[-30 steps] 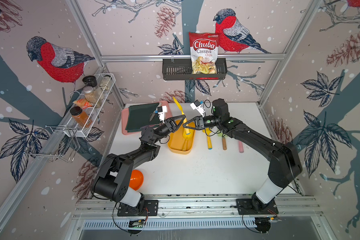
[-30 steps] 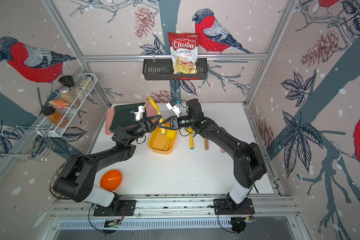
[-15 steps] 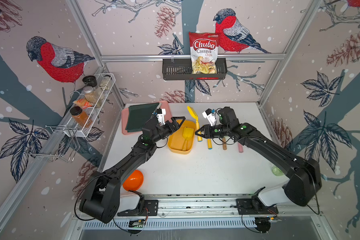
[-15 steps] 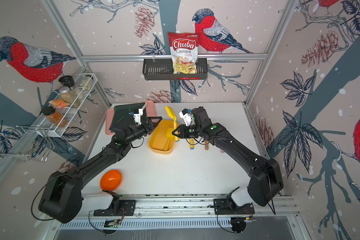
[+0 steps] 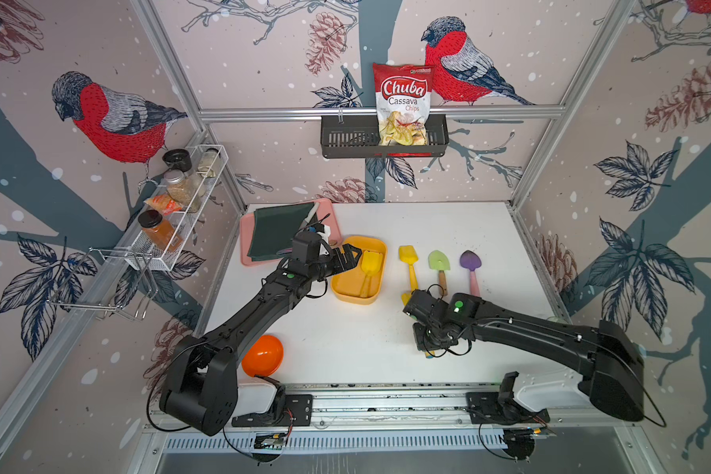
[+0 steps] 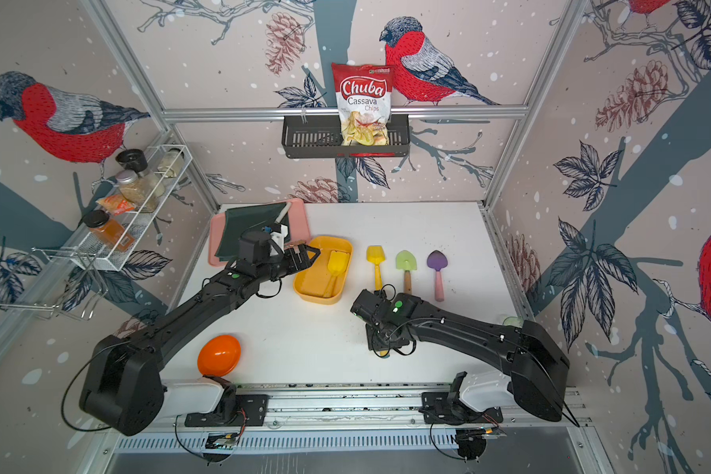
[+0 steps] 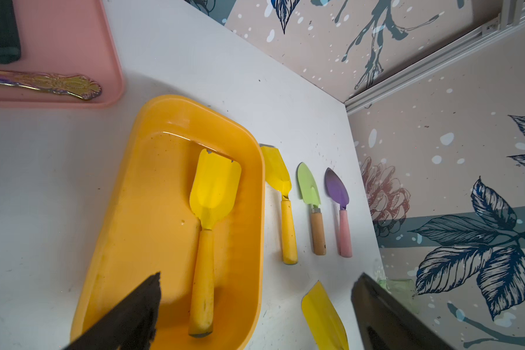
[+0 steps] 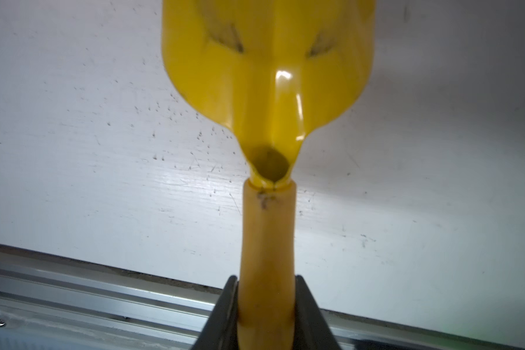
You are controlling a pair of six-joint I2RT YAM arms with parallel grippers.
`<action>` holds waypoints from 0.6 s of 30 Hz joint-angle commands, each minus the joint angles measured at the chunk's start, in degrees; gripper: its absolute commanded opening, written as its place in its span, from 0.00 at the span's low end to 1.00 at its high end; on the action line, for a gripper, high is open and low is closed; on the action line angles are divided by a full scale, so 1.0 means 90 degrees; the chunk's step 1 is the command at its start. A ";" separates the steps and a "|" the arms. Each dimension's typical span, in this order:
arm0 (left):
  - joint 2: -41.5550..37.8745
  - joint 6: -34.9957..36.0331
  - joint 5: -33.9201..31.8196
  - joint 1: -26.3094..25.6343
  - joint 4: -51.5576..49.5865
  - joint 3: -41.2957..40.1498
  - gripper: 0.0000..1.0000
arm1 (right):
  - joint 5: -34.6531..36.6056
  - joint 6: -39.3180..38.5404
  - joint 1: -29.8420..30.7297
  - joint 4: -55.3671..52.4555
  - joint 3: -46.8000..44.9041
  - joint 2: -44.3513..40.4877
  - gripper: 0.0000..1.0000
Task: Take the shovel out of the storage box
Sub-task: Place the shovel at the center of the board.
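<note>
right wrist alone shows jaws clamping shovel (image 8: 267,236)

The matte-black, boxy-linked left arm (image 5: 259,312) and its twin right arm (image 5: 522,328) have white base housings (image 5: 259,396) on a silver aluminium rail (image 5: 386,400) at six o'clock. Each wears a round green dot (image 5: 290,275) near the wrist and thin looping black cables (image 6: 63,400); the left gripper (image 7: 259,274) has black wedge-shaped fingers (image 7: 128,315).

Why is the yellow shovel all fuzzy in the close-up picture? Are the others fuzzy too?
Right wrist view: the held shovel sits very close, so its blade blurs, with a white glint on the neck. Left wrist view: the storage box and the shovel inside it look sharp.
</note>
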 commanded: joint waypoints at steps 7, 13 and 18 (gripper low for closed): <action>0.0409 0.0243 -0.0109 -0.0339 -0.0146 0.0155 0.99 | 0.0260 0.0822 0.0193 0.0863 -0.0794 0.0293 0.17; 0.0459 0.0304 -0.0089 -0.0342 -0.0212 0.0153 0.99 | 0.0267 0.0852 0.0033 0.1139 -0.0893 0.0376 0.17; 0.0541 0.0319 -0.0053 -0.0339 -0.0204 0.0166 0.99 | 0.0181 0.0774 -0.0014 0.1331 -0.1026 0.0530 0.19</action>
